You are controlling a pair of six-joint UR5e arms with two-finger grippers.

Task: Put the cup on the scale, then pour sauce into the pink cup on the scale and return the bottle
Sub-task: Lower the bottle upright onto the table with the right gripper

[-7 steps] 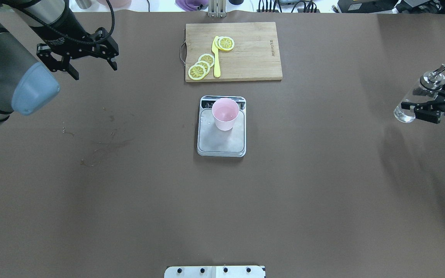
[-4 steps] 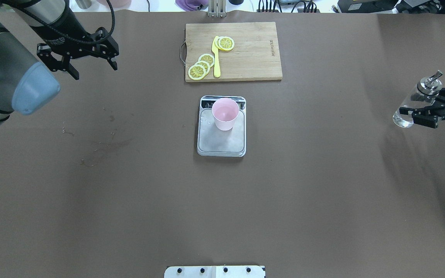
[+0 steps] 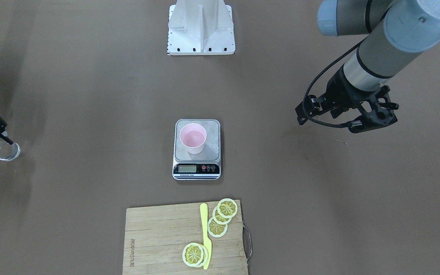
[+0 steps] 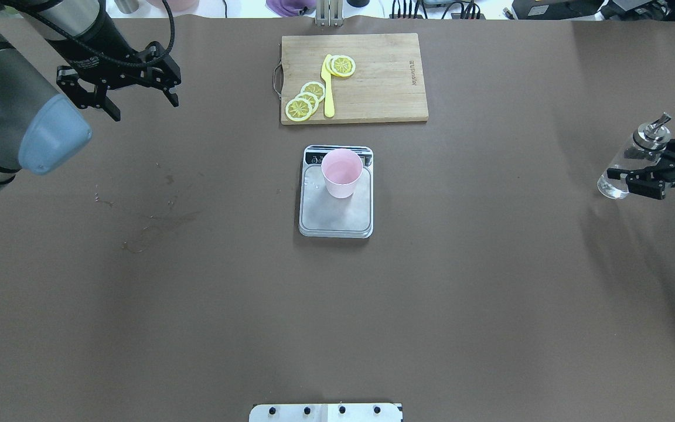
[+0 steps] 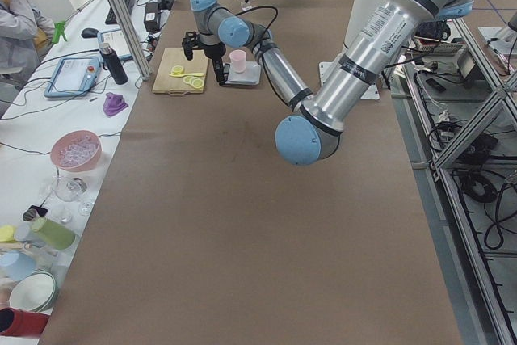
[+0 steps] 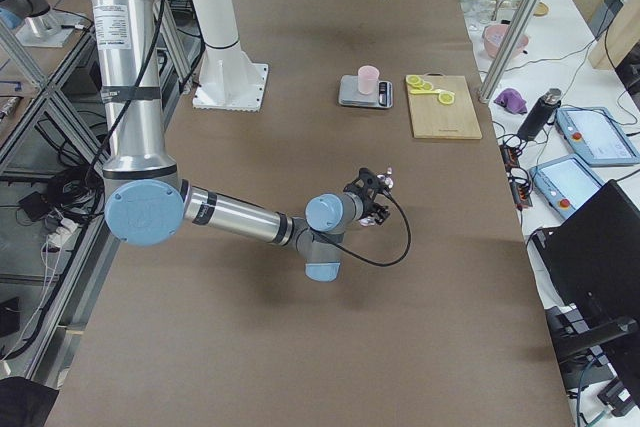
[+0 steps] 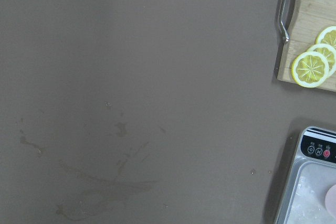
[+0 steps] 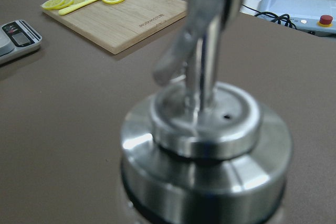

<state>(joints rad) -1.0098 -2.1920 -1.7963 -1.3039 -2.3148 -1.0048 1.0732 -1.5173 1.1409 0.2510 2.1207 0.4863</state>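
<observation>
Bottle (image 4: 623,167), clear glass with a silver spout cap (image 4: 651,130), stands close to the right edge of the tabletop (image 4: 490,293), leaning slightly, pinched around its body by the right end effector (image 4: 623,179); whether its base touches the surface cannot be told. Well apart from it, at the middle of the tabletop, the pink cup (image 4: 342,173) stands upright on the scale (image 4: 336,218), on the half of the platform nearest the display strip. Beyond the scale, by the far edge, a wooden cutting board (image 4: 384,76) carries lemon slices (image 4: 308,98) and a yellow knife (image 4: 329,94). The left end effector (image 4: 144,110) hangs near the far left corner, spread open, holding nothing. Faint stains (image 4: 156,223) mark the tabletop toward its left edge.
</observation>
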